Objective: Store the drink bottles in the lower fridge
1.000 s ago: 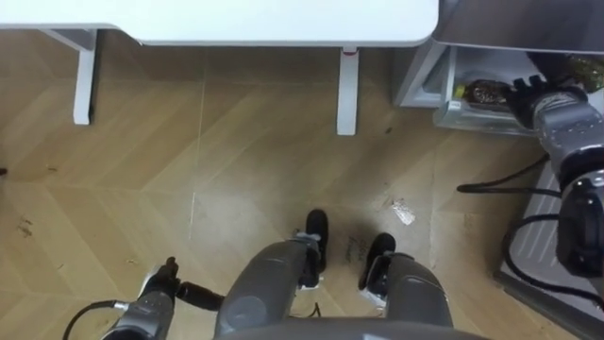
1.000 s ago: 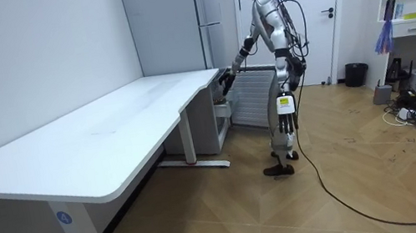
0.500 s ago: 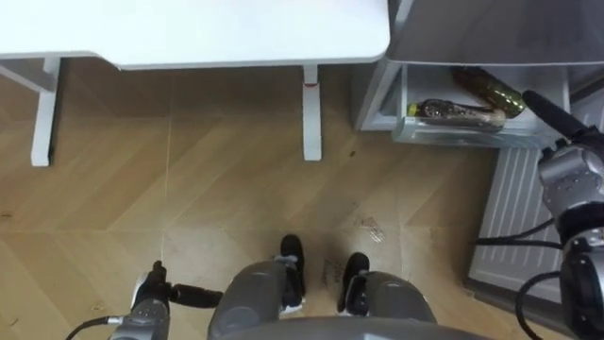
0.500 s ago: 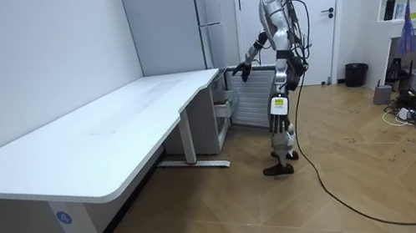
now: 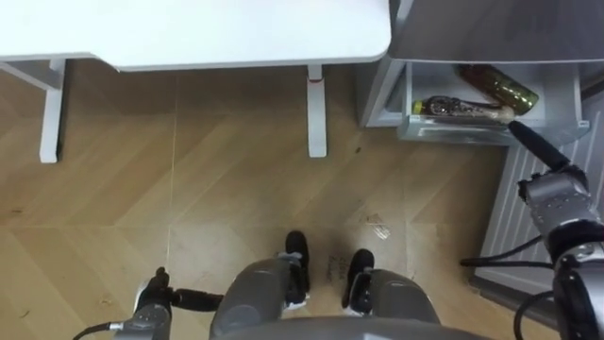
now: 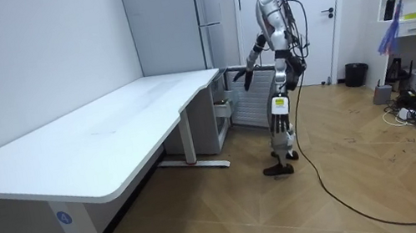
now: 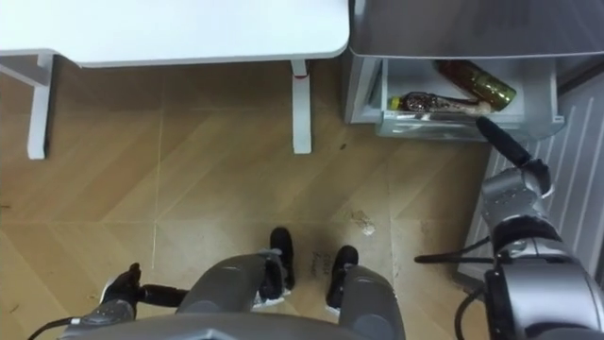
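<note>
Lying side by side in the open fridge drawer (image 5: 472, 135), a brown bottle (image 5: 497, 86) and a clear bottle (image 5: 457, 110) sit apart from the right hand (image 5: 540, 154), whose straight fingers hold nothing, while the left hand (image 5: 154, 304) hangs low, its fingers impossible to read.

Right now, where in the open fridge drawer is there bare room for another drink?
Free in the drawer: its right end, past the green-brown bottle, and its back left corner, behind the yellow-capped bottle. The middle and front are crowded by both bottles; the right hand hovers outside.
</note>
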